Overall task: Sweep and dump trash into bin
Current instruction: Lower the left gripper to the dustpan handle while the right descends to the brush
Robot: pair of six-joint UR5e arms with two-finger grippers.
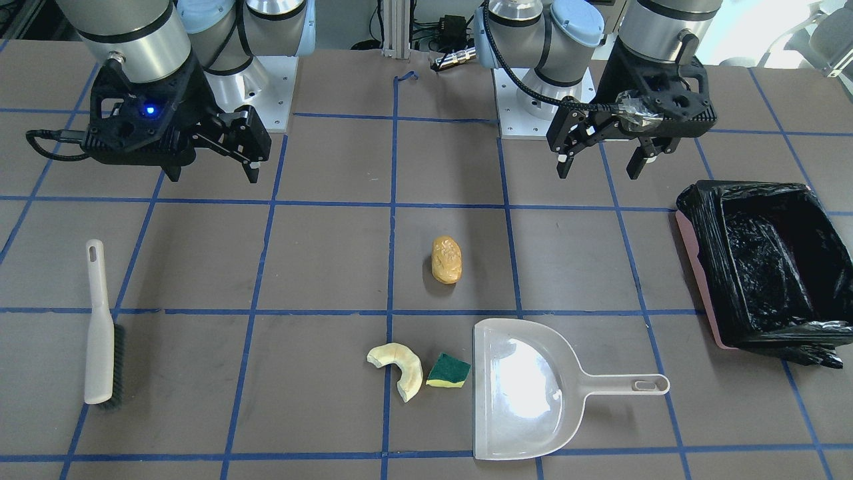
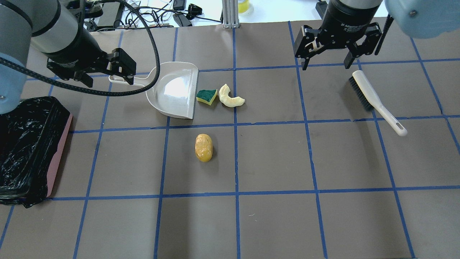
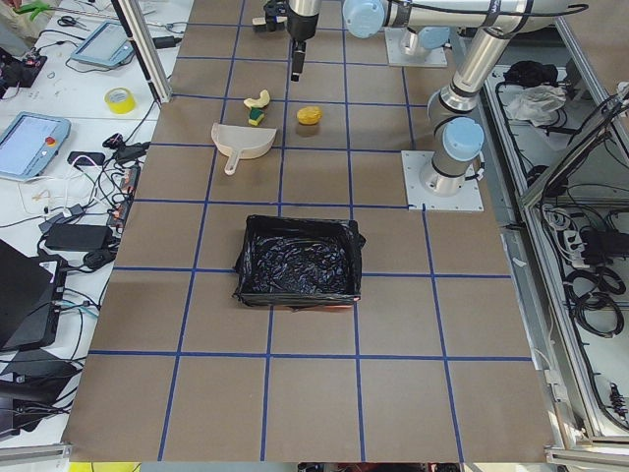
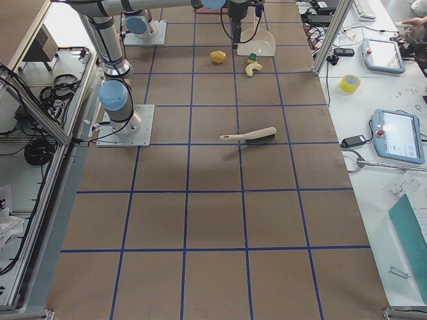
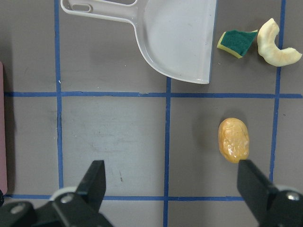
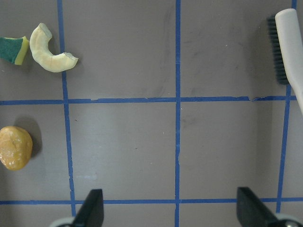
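The tan potato-like lump (image 1: 446, 259) lies mid-table, also in the overhead view (image 2: 203, 147). The pale yellow crescent (image 1: 400, 367) and the green-and-yellow sponge wedge (image 1: 448, 371) lie just off the open lip of the empty grey dustpan (image 1: 526, 393). The pink bin (image 1: 700, 280), lined with a black bag, stands at the table's end on my left side. My left gripper (image 1: 600, 167) hangs open and empty above the table, near the dustpan's handle in the overhead view (image 2: 106, 80). My right gripper (image 1: 213, 170) hangs open and empty, near the brush (image 1: 100, 333).
The white hand brush with dark bristles (image 2: 373, 99) lies flat on my right side of the table. Blue tape lines grid the brown table top (image 2: 273, 158). Cables and monitors lie on benches past the table's far edge.
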